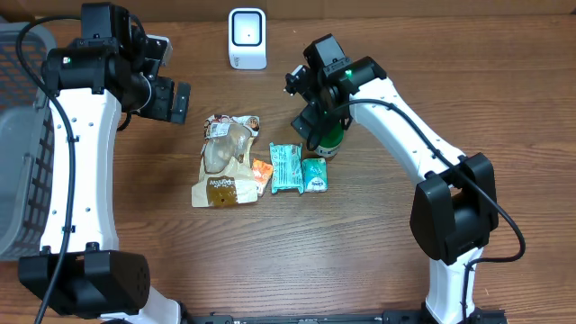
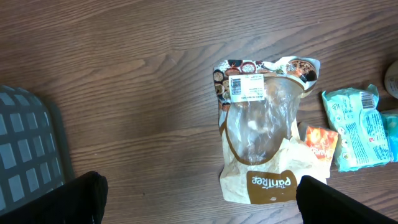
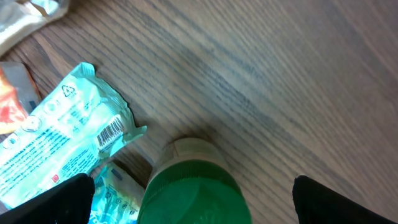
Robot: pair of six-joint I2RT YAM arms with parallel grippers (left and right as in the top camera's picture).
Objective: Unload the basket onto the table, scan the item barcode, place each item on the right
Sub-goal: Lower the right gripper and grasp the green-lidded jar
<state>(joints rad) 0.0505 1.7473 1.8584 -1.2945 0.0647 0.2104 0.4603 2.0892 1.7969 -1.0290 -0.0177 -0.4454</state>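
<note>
Fingers [image 3: 348,199] of the right gripper [image 1: 317,119] are standing spread wide, gripping nothing. The green bottle [image 3: 193,193] is sitting between them on the wooden table [image 1: 378,243] (a gap showing on either side). A teal packet [image 3: 62,140] is lying just beside it. The white scanner [image 1: 247,38] is sitting well apart. The left gripper [image 1: 171,101] is hovering open near the brown bag [image 2: 261,143].

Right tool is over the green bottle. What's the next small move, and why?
Probably lower the right tool a little and close it on the green bottle. Its jaws stand open with the bottle between them, not gripped, and the white scanner waits further back on the table. No barcode shows on the bottle from here, so which side to present is unclear.
</note>
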